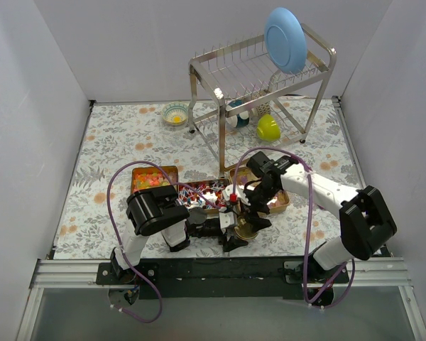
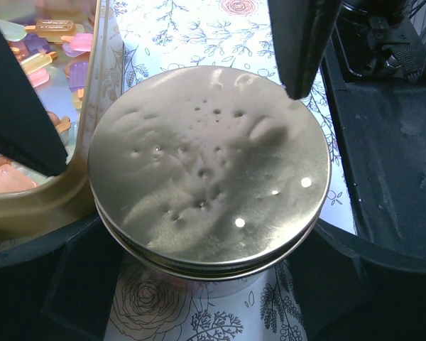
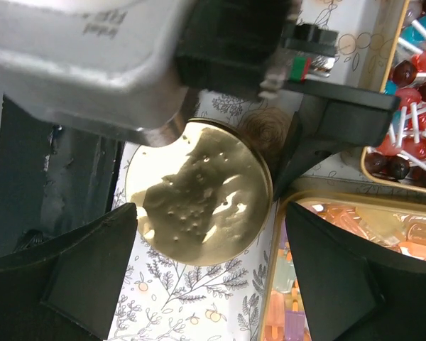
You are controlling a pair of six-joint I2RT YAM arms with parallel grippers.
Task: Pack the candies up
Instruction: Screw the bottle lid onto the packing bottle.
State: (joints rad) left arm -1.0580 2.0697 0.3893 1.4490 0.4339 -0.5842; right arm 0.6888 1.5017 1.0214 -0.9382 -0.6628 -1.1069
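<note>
Both are gaping wide at the lid (image 2: 209,167): left gripper (image 2: 177,133) straddling it, grip unclear; right gripper (image 3: 209,213) empty. Candies (image 2: 50,50) are lying in the upper-left tray (image 2: 99,106). You are risking clashing fingers.

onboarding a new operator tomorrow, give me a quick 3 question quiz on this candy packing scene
1. True or false: the blue plate stands on edge in the dish rack.
2. What lies between the fingers of the left claw? A) gold round lid B) a yellow cup C) a spoon
3. Is the right claw open or shut?

Key: 1 true; 2 A; 3 open, holding nothing.
</note>
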